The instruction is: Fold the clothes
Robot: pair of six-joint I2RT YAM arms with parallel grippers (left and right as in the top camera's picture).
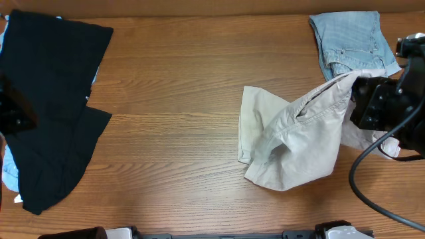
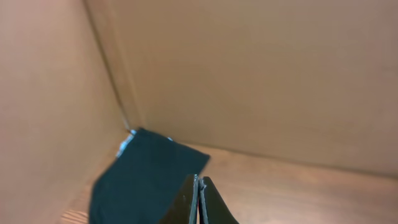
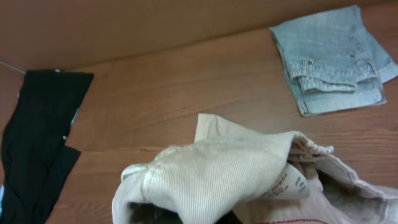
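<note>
Overhead: large beige khaki cotton shorts (image 1: 292, 143) sit at about 3 o'clock on the wooden table (image 1: 179, 99), crumpled, not folded. One leg panel lies flat at the 9 o'clock side of the heap. The rest is tented up and drawn toward 2 o'clock, where it meets the right end effector (image 1: 357, 93).

Right end effector: clenched on the khaki shorts near the waistband. The fingers themselves are buried under cloth. In the right wrist view the ribbed beige fabric bunches right in front of the lens, and the white inner label (image 3: 286, 183) shows in the open fold at its 3 o'clock side. A black cable (image 1: 358, 186) loops off the right arm at 4 o'clock.

Light-blue denim shorts (image 1: 352, 43) lie at 1 o'clock in a compact folded stack, waistband toward the table centre. They sit just beside the raised khaki edge; they don't touch.

Black garment (image 1: 53, 99) is at 9 o'clock, spread flat and unfolded, well apart from the khaki shorts. A bit of pale blue peeks out along its edges.

Left end effector (image 2: 199, 199): clenched, fingertips pressed together, nothing between them. It's raised off the table, facing a brown cardboard wall (image 2: 249, 74) corner, with the black garment below it at 7 o'clock in the left wrist view.
</note>
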